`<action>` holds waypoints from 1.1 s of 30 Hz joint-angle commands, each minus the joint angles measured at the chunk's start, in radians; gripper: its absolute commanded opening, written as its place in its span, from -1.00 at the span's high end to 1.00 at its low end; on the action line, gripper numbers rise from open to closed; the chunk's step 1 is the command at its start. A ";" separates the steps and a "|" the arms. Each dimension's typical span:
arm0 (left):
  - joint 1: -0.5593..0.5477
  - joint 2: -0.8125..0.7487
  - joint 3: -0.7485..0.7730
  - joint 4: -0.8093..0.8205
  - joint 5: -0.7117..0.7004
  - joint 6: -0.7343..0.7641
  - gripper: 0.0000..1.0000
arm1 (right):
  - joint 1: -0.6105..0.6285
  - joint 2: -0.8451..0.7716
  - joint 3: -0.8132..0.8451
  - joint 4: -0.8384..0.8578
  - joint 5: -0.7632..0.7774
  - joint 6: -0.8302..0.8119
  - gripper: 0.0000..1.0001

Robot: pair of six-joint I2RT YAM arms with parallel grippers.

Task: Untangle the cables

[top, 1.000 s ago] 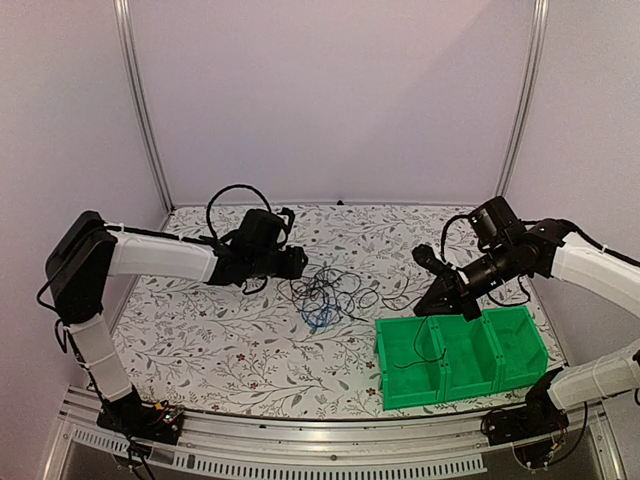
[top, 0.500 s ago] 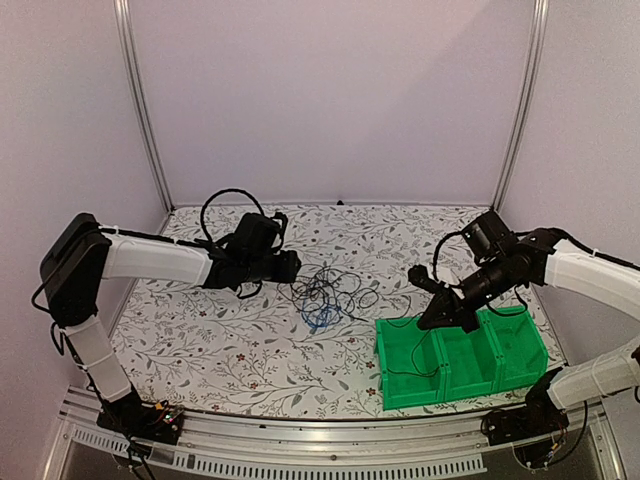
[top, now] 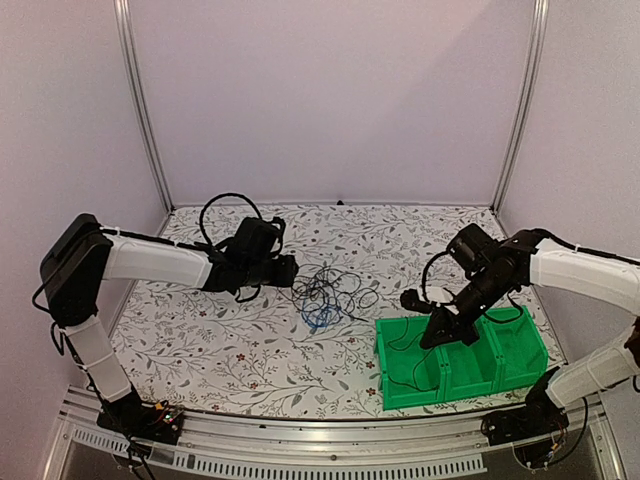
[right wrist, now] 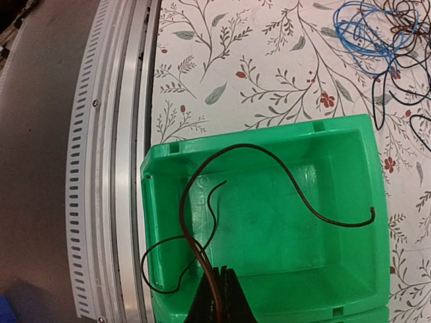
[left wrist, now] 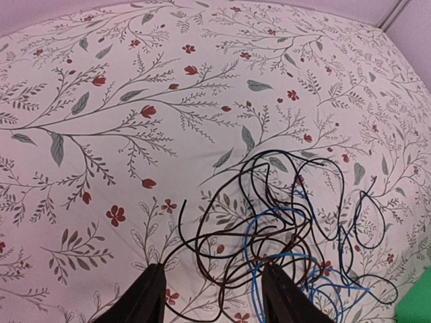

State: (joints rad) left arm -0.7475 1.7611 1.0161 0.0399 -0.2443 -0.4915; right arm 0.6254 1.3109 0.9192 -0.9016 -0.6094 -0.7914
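Observation:
The cables [top: 325,292] lie in a loose tangle mid-table, mostly black with one bright blue cable [top: 320,318]. The left wrist view shows the tangle [left wrist: 283,215] and the blue cable [left wrist: 300,272] close up. My left gripper [top: 292,268] is open and empty just left of the tangle, and its jaws [left wrist: 212,299] are above the nearest black loops. My right gripper [top: 438,332] is shut [right wrist: 219,303] on one dark cable [right wrist: 240,145], which droops into the left compartment of the green bin [right wrist: 283,229]. One loop hangs inside that compartment.
The green bin [top: 440,385] has three compartments and stands at the front right. A slotted metal rail [right wrist: 114,168] runs along the table's near edge beside it. The tangle shows in the right wrist view's top corner [right wrist: 394,40].
My right gripper has moved down with the dark cable and is now lower over the bin's left compartment. My left gripper has shifted slightly left.

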 commanded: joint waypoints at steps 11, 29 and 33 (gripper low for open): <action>0.013 -0.031 -0.031 0.009 -0.021 0.004 0.03 | 0.067 0.147 0.074 0.051 0.177 0.131 1.00; 0.014 -0.064 -0.063 0.017 -0.013 0.005 0.03 | 0.154 0.289 0.123 0.079 0.358 0.241 1.00; 0.015 -0.096 -0.068 -0.017 -0.025 -0.001 -0.05 | 0.154 0.282 0.171 0.038 0.383 0.243 0.72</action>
State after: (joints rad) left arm -0.7456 1.7191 0.9604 0.0406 -0.2527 -0.4908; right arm 0.7769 1.5974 1.0237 -0.8421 -0.2672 -0.5625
